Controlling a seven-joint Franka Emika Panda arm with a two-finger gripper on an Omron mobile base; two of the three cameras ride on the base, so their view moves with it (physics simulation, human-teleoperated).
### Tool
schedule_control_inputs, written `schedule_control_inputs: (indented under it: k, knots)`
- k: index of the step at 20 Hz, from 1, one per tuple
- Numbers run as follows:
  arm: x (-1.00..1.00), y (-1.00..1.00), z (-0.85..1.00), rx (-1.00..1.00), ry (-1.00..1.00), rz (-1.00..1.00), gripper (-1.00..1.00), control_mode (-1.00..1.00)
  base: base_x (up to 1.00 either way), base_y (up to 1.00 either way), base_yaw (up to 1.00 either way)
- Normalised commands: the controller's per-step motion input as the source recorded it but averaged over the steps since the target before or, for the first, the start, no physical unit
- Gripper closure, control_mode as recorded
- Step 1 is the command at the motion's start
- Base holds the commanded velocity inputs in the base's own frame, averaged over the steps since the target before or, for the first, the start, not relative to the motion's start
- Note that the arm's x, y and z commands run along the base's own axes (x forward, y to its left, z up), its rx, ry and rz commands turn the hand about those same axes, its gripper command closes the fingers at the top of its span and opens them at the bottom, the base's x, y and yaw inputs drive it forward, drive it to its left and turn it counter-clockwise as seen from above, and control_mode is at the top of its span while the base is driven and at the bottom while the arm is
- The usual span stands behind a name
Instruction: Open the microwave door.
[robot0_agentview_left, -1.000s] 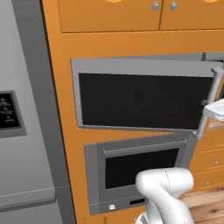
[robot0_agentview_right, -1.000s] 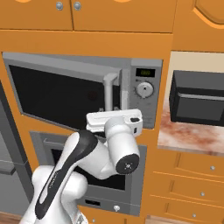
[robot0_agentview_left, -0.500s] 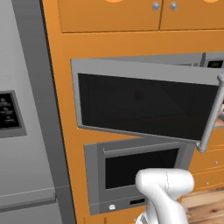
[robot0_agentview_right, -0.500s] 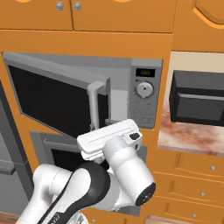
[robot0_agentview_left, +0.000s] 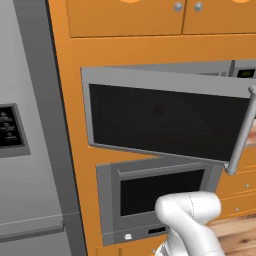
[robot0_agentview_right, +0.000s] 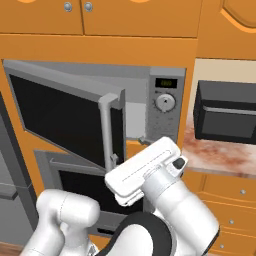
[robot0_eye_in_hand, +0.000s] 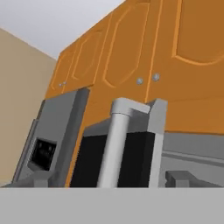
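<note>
**Grey microwave door ajar, handle between the fingers**

Grey fingertips of the gripper (robot0_eye_in_hand: 112, 179) rise at the bottom of the hand view, spread apart, with the vertical silver handle (robot0_eye_in_hand: 114, 144) standing between them and touching neither; the claw is released. In the right base view the white hand (robot0_agentview_right: 145, 170) sits just below the free edge of the microwave door (robot0_agentview_right: 60, 120), which is hinged at its left side and swung partly outward. Beside the opening, the microwave (robot0_agentview_right: 150, 107) shows its light grey interior and a control panel (robot0_agentview_right: 165, 107) with a small display above a round knob. Below the door lies a smaller grey oven (robot0_agentview_left: 160, 200). Orange cabinets (robot0_agentview_left: 150, 17) span the wall above, a grey refrigerator (robot0_agentview_left: 25, 150) stands at far left, and a black appliance (robot0_agentview_right: 225, 112) rests on the counter at right.
</note>
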Motion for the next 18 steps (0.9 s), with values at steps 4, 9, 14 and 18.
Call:
schedule_control_inputs:
  k: [4,9,14,18]
  knots:
    - [0.70,0.00,-0.30,-0.41,-0.28,0.00,-1.00,-1.00,0.00,0.00,0.00]
    - [0.70,-0.03,-0.28,-0.35,-0.30,0.00,-1.00,-1.00,0.00,0.00,0.00]
    - [0.86,-0.10,-0.34,-0.24,-0.20,-0.01,-1.00,-1.00,0.00,0.00,0.00]
    - [0.76,0.00,-0.36,-0.17,-0.15,-0.04,-1.00,-1.00,0.00,0.00,0.00]
